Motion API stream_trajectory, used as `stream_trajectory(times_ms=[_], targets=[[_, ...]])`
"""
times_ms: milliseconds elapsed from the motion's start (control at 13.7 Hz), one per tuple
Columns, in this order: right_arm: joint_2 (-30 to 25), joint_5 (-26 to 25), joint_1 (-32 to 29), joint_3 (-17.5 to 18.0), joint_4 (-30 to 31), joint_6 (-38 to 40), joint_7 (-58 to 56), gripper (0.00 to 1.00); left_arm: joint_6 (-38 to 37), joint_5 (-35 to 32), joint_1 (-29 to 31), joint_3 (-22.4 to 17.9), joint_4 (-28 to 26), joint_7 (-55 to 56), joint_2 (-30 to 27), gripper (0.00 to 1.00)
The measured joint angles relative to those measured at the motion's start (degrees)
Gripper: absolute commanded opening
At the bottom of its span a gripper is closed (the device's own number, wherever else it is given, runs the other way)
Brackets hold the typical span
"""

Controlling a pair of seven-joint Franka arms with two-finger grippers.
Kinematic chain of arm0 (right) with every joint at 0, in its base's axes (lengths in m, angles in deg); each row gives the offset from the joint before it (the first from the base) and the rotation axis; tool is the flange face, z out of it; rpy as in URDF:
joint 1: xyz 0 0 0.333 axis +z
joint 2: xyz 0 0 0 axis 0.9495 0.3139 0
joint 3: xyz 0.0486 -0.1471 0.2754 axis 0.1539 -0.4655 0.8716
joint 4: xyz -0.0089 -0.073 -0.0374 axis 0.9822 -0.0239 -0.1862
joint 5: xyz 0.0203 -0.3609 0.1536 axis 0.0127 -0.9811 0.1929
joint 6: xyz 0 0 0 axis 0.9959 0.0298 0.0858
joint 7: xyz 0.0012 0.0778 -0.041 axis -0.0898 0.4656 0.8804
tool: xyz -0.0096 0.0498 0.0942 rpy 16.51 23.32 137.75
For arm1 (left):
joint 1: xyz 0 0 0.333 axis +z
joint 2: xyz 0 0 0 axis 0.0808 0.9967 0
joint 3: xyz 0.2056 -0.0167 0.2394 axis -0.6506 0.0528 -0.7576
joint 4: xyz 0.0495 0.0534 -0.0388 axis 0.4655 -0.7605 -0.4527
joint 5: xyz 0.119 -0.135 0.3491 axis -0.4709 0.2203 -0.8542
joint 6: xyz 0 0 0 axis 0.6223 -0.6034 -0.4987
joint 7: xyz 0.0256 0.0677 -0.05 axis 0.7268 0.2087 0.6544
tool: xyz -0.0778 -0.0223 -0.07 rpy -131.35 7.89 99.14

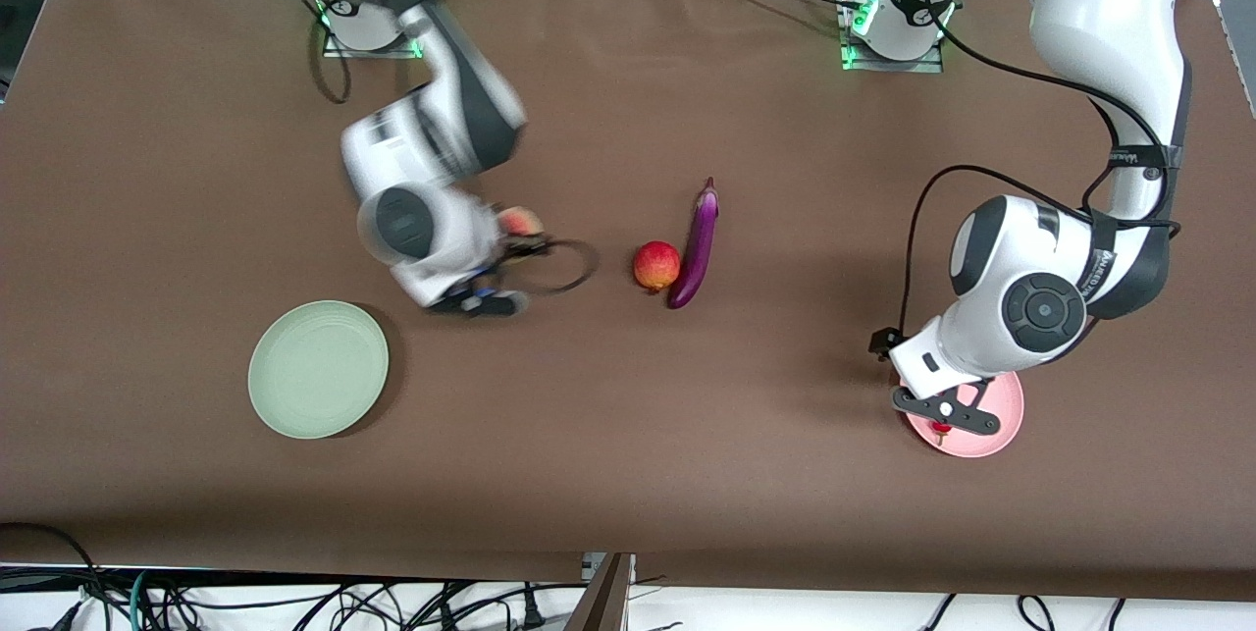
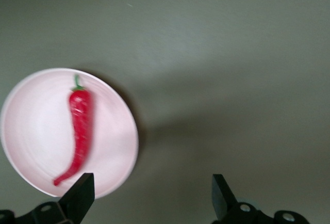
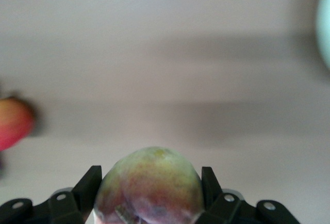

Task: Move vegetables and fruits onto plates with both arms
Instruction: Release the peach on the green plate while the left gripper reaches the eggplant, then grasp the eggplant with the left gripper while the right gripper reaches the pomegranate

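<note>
Brown tabletop (image 1: pixel 628 435) filled the front view, arm bases along its top edge. Right tool (image 1: pixel 510 248) was up over bare tabletop, between the mint green plate (image 1: pixel 318 383) and the red-yellow fruit (image 1: pixel 656 265), clamped on the peach (image 1: pixel 520 220). That fruit sat touching or just beside the purple eggplant (image 1: pixel 695 246), mid-table. Left tool (image 1: pixel 944 407) hung over the pink plate (image 1: pixel 986 435) at the left arm's end, only a speck of red showing under it. Left wrist view: left tool (image 2: pixel 149 195) fingers stood wide apart with nothing between them; red chili pepper (image 2: pixel 78 133) lay fully on the pink plate (image 2: pixel 31 146), green stem toward the rim, clear of the fingers. Right wrist view: right tool (image 3: pixel 149 188) fingers pressed both flanks of the peach (image 3: pixel 149 185); the red-yellow fruit (image 3: pixel 13 123) and a sliver of the green plate (image 3: pixel 325 22) showed at the frame's edges. Risks, as I judged them: round peach held by two narrow fingers could slip or twist during a fast swing; released off-centre, it could roll off the shallow plate. Fruit and eggplant sat so close that grabbing one could knock the other rolling.
</note>
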Motion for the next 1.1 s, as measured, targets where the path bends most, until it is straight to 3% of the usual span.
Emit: stream_trajectory(times_ms=[219,438,585,804,877,950,1096], targets=[[2.0,-6.1,-12.3,-1.2,0.9,-0.7,-18.1,0.18,-3.5,0.1,-0.1,5.6,-0.8,5.3,-0.9,1.0],[6.1,-9.3,-20.8,-1.2,1.3,-9.3,-26.8,0.18,-3.6,0.6,-0.3,12.2,-3.4,12.4,-1.5,1.0],[8.8,-9.4,-22.9,-1.2,1.4,-14.9,-29.0,0.18,-1.3,0.6,-0.5,16.2,-6.9,14.6,-1.6,1.0],[11.0,-9.6,-22.8,-0.9,1.3,-19.4,-29.1,0.2,8.0,0.6,-1.0,20.2,-15.9,15.8,-2.1,1.0],[11.0,-9.6,-22.6,-0.8,1.3,-20.1,-29.1,0.38,12.9,0.6,-1.1,20.7,-20.1,15.8,-2.7,1.0],[11.0,-9.6,-22.6,-0.8,1.3,-20.7,-29.1,0.99,18.1,0.6,-1.1,21.1,-24.5,15.8,-3.4,1.0],[11.1,-9.6,-22.6,-0.8,1.3,-21.3,-28.9,1.0,25.1,0.6,-1.7,21.9,-31.1,15.8,-4.3,1.0]])
